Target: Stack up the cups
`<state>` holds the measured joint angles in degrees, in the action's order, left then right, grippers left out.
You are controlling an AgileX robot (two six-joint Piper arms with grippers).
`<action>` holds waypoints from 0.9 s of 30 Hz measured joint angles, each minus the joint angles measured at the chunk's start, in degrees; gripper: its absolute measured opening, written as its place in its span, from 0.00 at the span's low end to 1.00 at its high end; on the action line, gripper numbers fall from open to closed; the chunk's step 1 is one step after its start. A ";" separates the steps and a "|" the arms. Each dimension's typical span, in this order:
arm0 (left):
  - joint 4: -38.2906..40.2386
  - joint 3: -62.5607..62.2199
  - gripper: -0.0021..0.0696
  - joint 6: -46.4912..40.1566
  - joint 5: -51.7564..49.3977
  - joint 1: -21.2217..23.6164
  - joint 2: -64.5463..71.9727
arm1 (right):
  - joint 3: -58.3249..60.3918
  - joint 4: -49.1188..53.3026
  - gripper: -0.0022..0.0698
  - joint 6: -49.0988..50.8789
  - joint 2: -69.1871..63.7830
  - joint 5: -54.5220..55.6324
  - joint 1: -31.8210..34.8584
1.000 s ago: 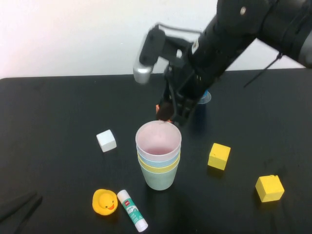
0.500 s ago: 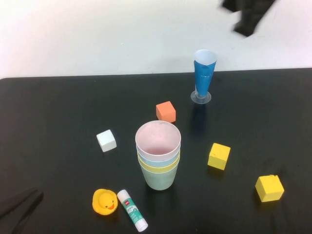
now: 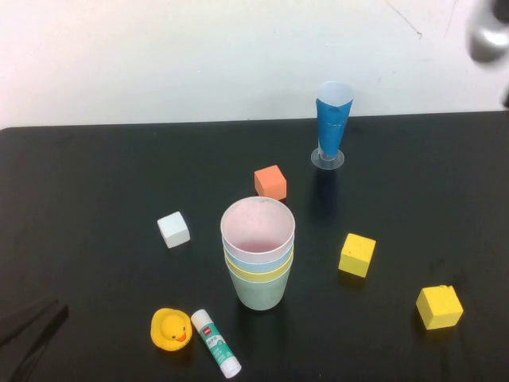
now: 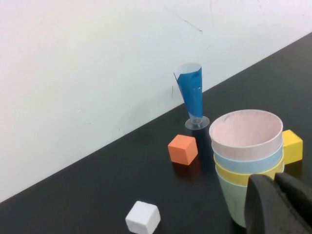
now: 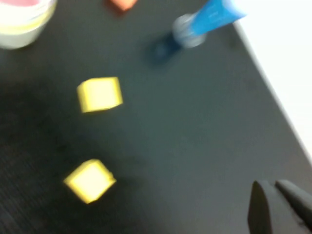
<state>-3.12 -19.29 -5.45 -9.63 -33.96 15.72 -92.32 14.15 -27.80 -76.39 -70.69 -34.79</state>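
The four cups stand nested in one upright stack (image 3: pixel 258 263) at the table's middle: pale pink (image 3: pixel 258 227) on top, then light blue (image 3: pixel 238 256), yellow (image 3: pixel 258 276) and pale green (image 3: pixel 260 296) at the bottom. The stack also shows in the left wrist view (image 4: pixel 246 161) and at the edge of the right wrist view (image 5: pixel 19 24). My left gripper (image 3: pixel 60 312) is held up, shut and empty, at the front left corner, its fingertips (image 4: pixel 273 200) in front of the stack. My right gripper (image 5: pixel 269 184) is shut and empty, high over the table's right side. Only a blurred piece of the right arm (image 3: pixel 487 36) shows in the high view.
A blue cone cup (image 3: pixel 333 119) on a clear base stands at the back. An orange cube (image 3: pixel 270 182), a white cube (image 3: pixel 173 229), two yellow cubes (image 3: pixel 357 255) (image 3: pixel 439 307), a rubber duck (image 3: pixel 171 329) and a glue stick (image 3: pixel 215 343) lie around the stack.
The right arm has pulled away from just behind the stack, up and to the right, almost out of the high view. The stack and the left gripper have not moved.
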 joint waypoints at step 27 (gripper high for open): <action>2.39 0.00 0.03 0.61 0.23 0.00 0.00 | 73.45 -27.95 0.03 -11.84 45.90 39.63 0.00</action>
<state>-0.73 -19.29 -4.84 -9.40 -33.96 15.72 -18.88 -13.81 -39.64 -30.49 -31.06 -34.79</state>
